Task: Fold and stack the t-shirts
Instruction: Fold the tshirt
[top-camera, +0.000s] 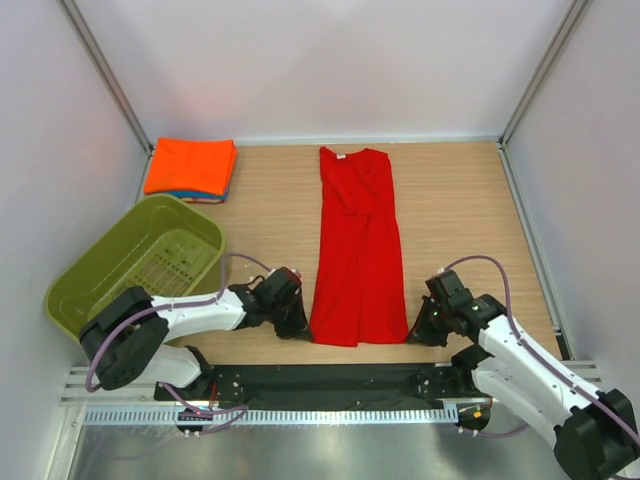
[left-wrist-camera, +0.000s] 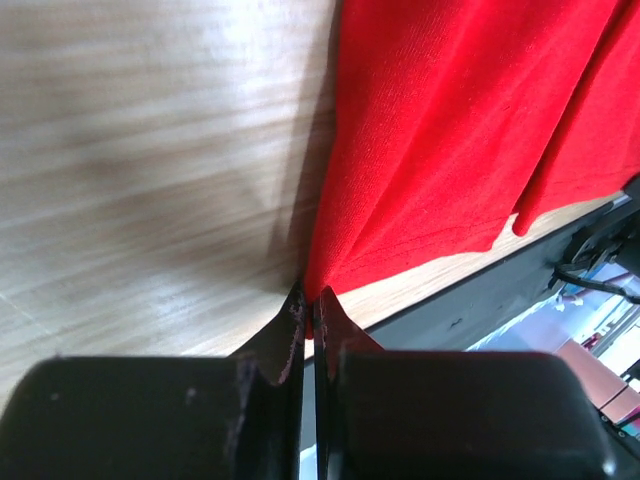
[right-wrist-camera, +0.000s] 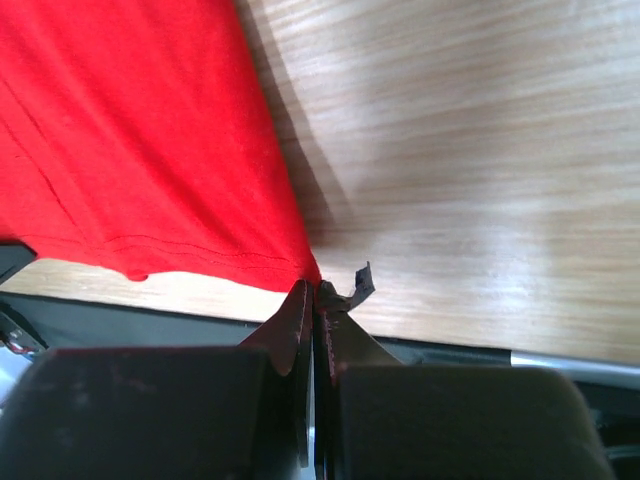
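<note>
Wooden surface (top-camera: 450, 220), deep red cloth t-shirt (top-camera: 357, 250) clamped at hem corners by left tool (left-wrist-camera: 308, 305) and right tool (right-wrist-camera: 313, 292).
Corners are best raised level, together.

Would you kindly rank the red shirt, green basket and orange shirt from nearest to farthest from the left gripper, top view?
1. Red shirt, its near corner pinched in the left gripper.
2. Green basket, off to the left.
3. Orange shirt, folded at the far left corner.
</note>
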